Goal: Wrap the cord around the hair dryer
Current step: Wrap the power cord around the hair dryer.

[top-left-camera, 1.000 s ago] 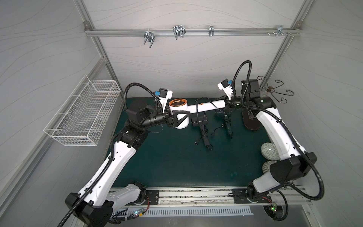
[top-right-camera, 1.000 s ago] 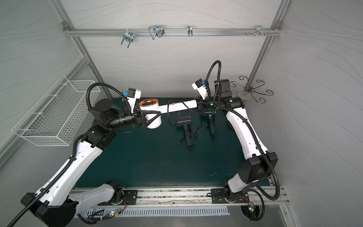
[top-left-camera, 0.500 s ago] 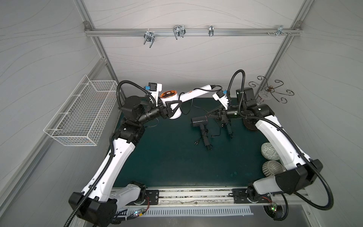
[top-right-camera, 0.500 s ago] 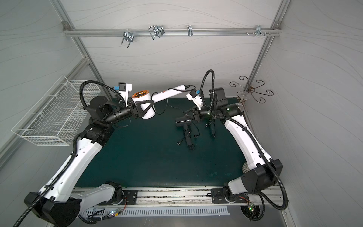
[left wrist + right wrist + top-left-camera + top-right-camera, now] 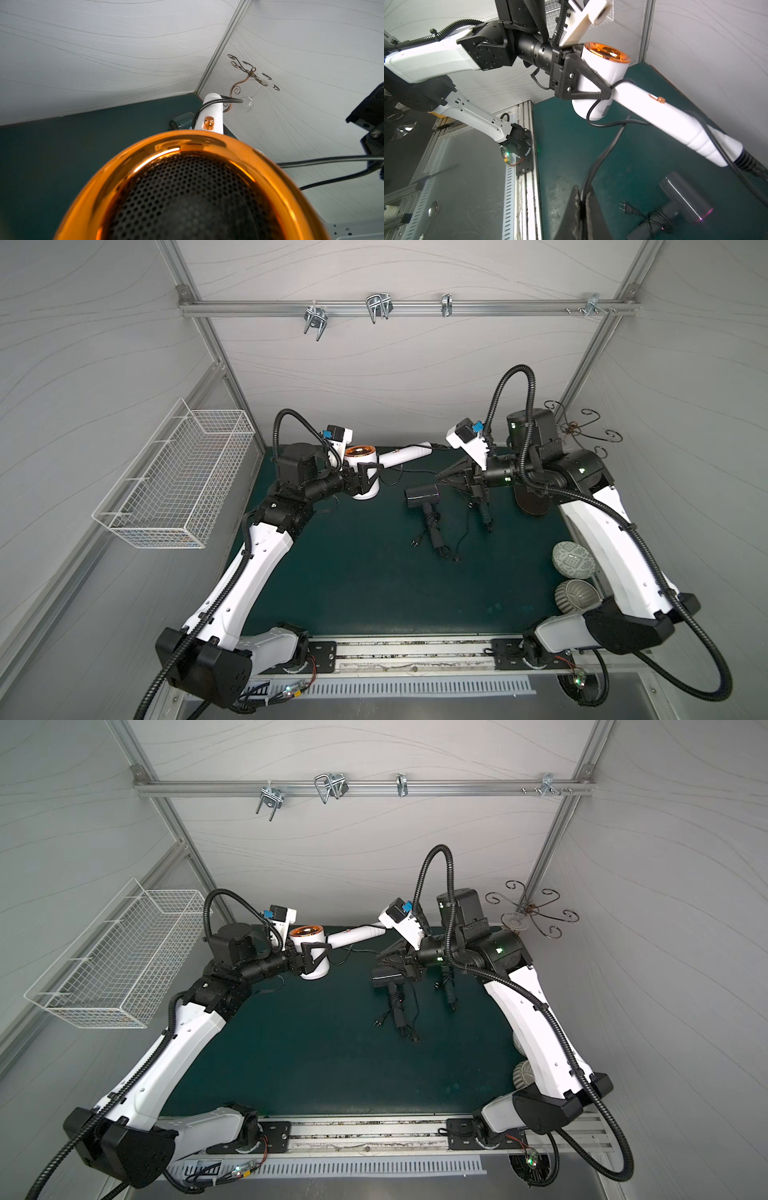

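Looking down in both top views, I see the left tool [image 5: 371,477] clamped on the barrel of the white dryer [image 5: 405,455], one finger on each side. The dryer hangs in the air over the back left of the tabletop [image 5: 353,572]. Its barrel stands upright with the orange grille facing up. Its handle points across toward the right arm, close to the back wall.

In the right wrist view the right tool [image 5: 581,199] is pinched together on the cord [image 5: 604,153]. The cord leaves the end of the handle and runs back along it. It loops at the joint of handle and barrel, just beside a left tool fingertip [image 5: 607,93]. From there it sags and runs to the right tool. The right tool is held high over the tabletop, well apart from the dryer.

A black dryer [image 5: 422,495] lies on the tabletop near the right tool, its own cord coiled on its handle and its plug [image 5: 415,542] lying beside it. A wire basket [image 5: 178,477] hangs on the left wall.
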Tool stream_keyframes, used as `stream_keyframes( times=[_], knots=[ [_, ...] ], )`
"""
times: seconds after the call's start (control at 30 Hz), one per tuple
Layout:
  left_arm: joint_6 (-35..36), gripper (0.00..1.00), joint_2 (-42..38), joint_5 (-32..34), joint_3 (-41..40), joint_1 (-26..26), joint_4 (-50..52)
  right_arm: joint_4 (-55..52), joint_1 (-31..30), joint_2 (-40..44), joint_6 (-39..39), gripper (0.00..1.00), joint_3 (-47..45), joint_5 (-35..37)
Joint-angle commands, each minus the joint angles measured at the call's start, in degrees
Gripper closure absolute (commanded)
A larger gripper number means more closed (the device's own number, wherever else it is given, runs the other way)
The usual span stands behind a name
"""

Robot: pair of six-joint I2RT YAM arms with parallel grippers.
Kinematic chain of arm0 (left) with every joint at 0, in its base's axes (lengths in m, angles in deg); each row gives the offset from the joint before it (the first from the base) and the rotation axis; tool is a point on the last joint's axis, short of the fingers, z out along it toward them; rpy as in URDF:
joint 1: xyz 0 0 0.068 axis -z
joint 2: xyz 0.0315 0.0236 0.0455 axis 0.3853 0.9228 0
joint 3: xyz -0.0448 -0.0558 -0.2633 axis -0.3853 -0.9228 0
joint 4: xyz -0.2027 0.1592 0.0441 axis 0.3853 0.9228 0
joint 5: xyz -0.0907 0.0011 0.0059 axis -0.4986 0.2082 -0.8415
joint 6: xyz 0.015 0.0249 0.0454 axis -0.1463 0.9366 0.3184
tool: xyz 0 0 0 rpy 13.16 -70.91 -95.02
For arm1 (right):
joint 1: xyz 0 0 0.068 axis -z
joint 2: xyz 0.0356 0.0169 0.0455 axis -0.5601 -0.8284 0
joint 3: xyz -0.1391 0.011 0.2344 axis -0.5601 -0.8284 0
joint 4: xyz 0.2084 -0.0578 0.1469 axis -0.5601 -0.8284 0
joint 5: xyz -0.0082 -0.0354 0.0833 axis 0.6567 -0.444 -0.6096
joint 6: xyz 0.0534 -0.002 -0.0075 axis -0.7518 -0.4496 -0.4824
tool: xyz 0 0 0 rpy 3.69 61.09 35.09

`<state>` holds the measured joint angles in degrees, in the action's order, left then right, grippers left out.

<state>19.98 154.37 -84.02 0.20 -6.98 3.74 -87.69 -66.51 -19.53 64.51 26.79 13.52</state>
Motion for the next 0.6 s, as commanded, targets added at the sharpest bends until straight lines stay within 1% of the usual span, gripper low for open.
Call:
stream_keyframes(
  times=[0.0,0.17,0.27,0.43,0.57],
  knots=[
    [4.2,1.00,-0.1,8.9,0.0,-1.4,0.3,-2.8,-0.8,0.7,2.5,1.00,4.6,-2.2],
    [6.5,1.00,0.3,11.3,-1.5,-1.4,3.0,-5.0,-2.2,-0.4,2.8,1.00,11.8,-1.0],
    [6.7,1.00,0.7,12.3,-2.5,-1.8,3.8,-5.4,-2.4,-0.7,2.9,1.00,14.2,-0.4],
    [3.3,1.00,0.1,10.4,-3.7,-3.6,2.0,-6.1,-2.4,0.0,3.8,1.00,12.8,1.2],
    [2.7,1.00,-0.6,8.2,-2.0,-3.9,1.8,-6.8,-2.4,1.0,5.6,1.00,8.5,3.9]
  ],
)
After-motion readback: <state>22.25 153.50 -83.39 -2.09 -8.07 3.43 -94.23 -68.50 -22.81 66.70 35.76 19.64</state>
